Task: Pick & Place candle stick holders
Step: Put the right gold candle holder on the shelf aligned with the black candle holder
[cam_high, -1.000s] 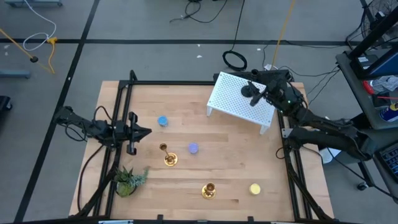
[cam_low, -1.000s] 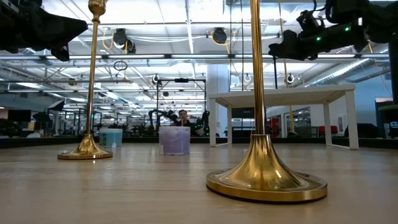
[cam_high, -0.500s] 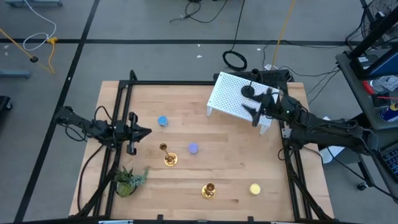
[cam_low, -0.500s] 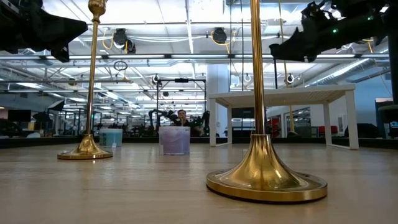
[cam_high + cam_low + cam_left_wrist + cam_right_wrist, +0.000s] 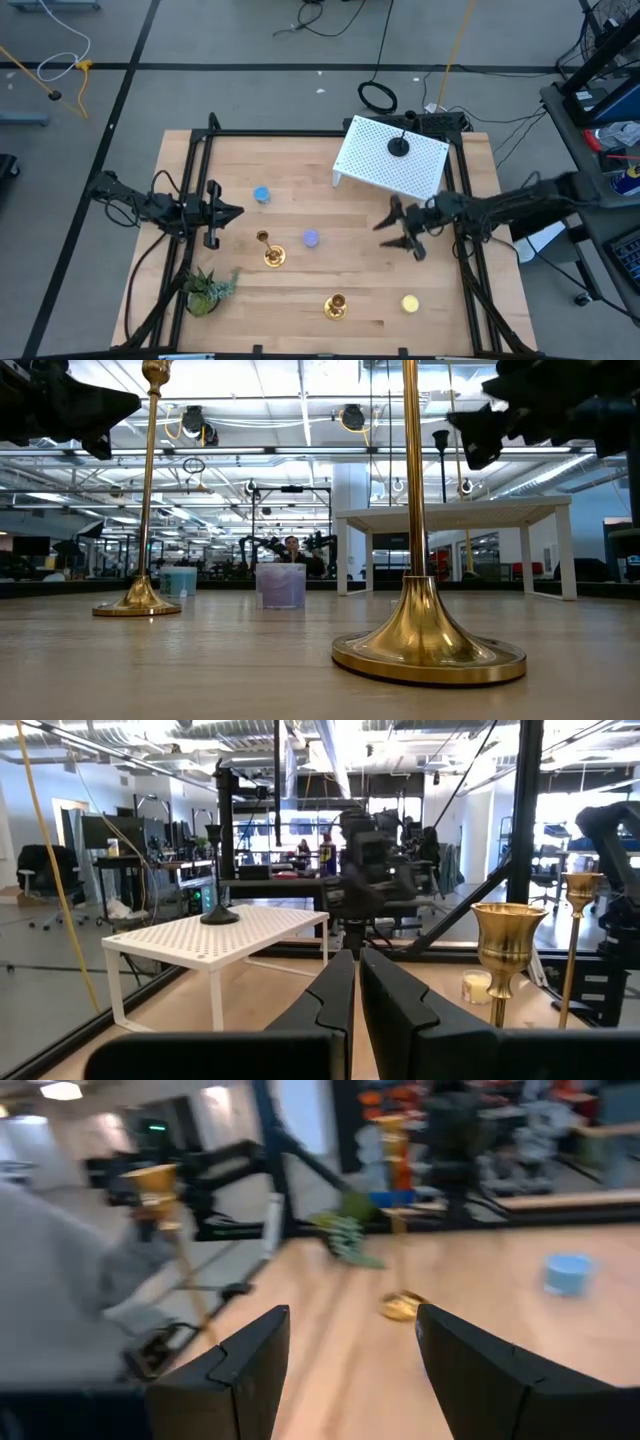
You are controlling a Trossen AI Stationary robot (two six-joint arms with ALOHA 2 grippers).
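A: High view first: where are your grippers?

B: Your right gripper [image 5: 398, 232] hangs over bare wood at about three o'clock on the table [image 5: 360, 290], fingers spread wide with nothing between them. The right wrist view shows the same wide gap. Your left gripper [image 5: 236, 211] waits at nine o'clock, and in the left wrist view its fingers [image 5: 330, 1000] are pressed together, empty.

A: And the candle stick holders?

B: The black holder [image 5: 399, 147] stands upright on the white perforated stand [image 5: 375, 160] at one o'clock, apart from your right gripper. The taller brass holder [image 5: 270, 250] is just left of centre, with the lilac holder [image 5: 311, 238] beside it at its three o'clock. The blue holder [image 5: 261, 195] lies at ten o'clock, near your left gripper. The second brass holder [image 5: 335, 305] is at six o'clock, and the yellow holder [image 5: 409, 303] sits at five o'clock, nearest your right gripper yet clear of it.

A: Anything else on the table?

B: A small green plant [image 5: 205, 290] at seven o'clock. In the low view a person [image 5: 293, 550] shows far off in the room behind the lilac holder.
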